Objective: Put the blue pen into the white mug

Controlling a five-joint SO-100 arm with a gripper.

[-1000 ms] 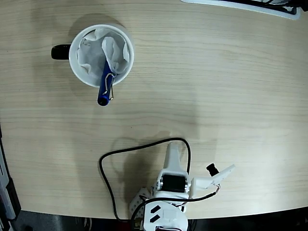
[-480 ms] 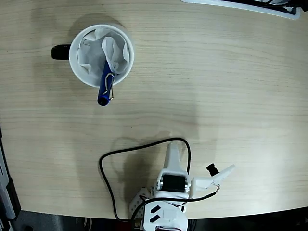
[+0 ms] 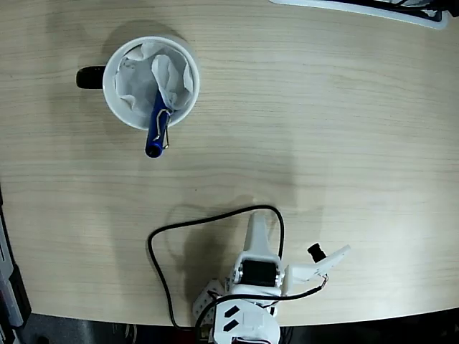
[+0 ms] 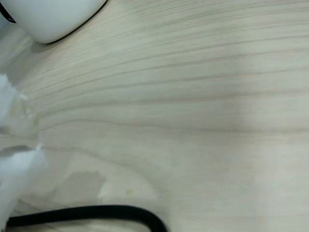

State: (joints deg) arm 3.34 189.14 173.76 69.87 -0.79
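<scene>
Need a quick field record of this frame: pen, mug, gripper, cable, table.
pen: the blue pen stands tilted in the mug, capped end with clip sticking out over the rim
mug: the white mug upright, black handle to picture left, crumpled paper inside
gripper: the gripper retracted near the arm base, far from the mug, holding nothing; open or shut unclear
cable: black cable looped by the base
table: wooden table

White mug [image 4: 50, 17] cropped at wrist view's top edge; hand [image 4: 14, 164] blurred.
</scene>
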